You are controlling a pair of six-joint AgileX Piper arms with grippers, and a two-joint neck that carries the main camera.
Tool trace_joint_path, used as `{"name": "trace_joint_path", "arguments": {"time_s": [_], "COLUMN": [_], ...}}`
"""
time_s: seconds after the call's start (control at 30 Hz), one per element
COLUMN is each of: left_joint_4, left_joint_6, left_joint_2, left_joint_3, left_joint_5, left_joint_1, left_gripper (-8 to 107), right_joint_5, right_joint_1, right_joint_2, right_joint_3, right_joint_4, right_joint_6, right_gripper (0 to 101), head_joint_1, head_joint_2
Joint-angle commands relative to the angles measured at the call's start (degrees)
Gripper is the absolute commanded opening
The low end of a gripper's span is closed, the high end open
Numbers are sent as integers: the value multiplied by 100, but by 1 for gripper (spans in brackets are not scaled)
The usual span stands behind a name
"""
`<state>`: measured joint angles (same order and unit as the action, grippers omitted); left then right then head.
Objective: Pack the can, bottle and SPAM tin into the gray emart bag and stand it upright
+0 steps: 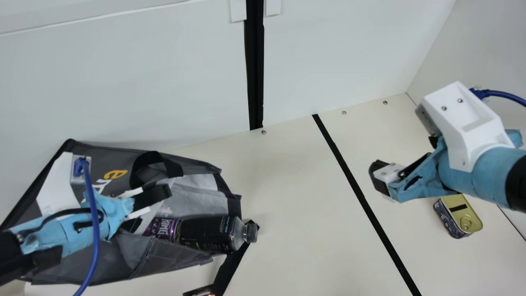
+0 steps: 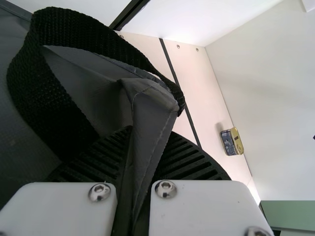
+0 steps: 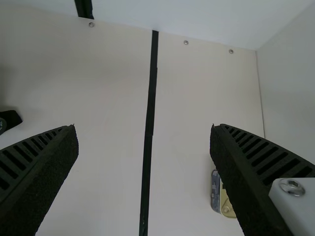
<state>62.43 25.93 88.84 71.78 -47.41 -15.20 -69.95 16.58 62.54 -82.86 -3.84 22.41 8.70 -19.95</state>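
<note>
The gray emart bag (image 1: 181,263) lies on its side at the left of the main view, its mouth facing right. Inside, the purple can (image 1: 165,228) is partly covered by fabric, and the dark bottle (image 1: 205,233) lies end to end with it, capped neck poking out. My left gripper (image 1: 153,205) is over the bag; in the left wrist view that gripper (image 2: 142,150) is shut on a fold of the bag (image 2: 152,110). Open and holding nothing, my right gripper (image 1: 380,177) hovers beyond the black line, left of the SPAM tin (image 1: 466,213). The right wrist view shows this gripper (image 3: 142,142) and the tin (image 3: 226,204) partly behind one finger.
A black strap (image 1: 234,263) trails from the bag's mouth toward the main view's bottom edge, beside a small dark object (image 1: 200,291). White walls (image 1: 123,74) border the table's back and right side. Bare tabletop (image 1: 296,197) stretches between the bag and the black line.
</note>
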Motion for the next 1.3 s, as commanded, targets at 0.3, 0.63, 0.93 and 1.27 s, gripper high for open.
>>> {"name": "trace_joint_path", "arguments": {"time_s": [0.3,0.63,0.93,1.27], "left_joint_4": [0,0,0,0], "left_joint_6": [0,0,0,0], "left_joint_2": [0,0,0,0], "left_joint_3": [0,0,0,0], "left_joint_5": [0,0,0,0], "left_joint_1": [0,0,0,0], "left_gripper": [-8,-8,-8,-8], "right_joint_5": [5,5,5,5], "right_joint_1": [139,460,798,1162], "right_joint_2": [-292,-500,-703,-958], "right_joint_3": [67,31,117,345], "right_joint_4": [551,756,680,583], "right_joint_6": [-609,-838,-970,-971], "right_gripper": [95,95,95,95], "head_joint_1": [130,130,130,130], "head_joint_2": [-5,-5,-5,-5]}}
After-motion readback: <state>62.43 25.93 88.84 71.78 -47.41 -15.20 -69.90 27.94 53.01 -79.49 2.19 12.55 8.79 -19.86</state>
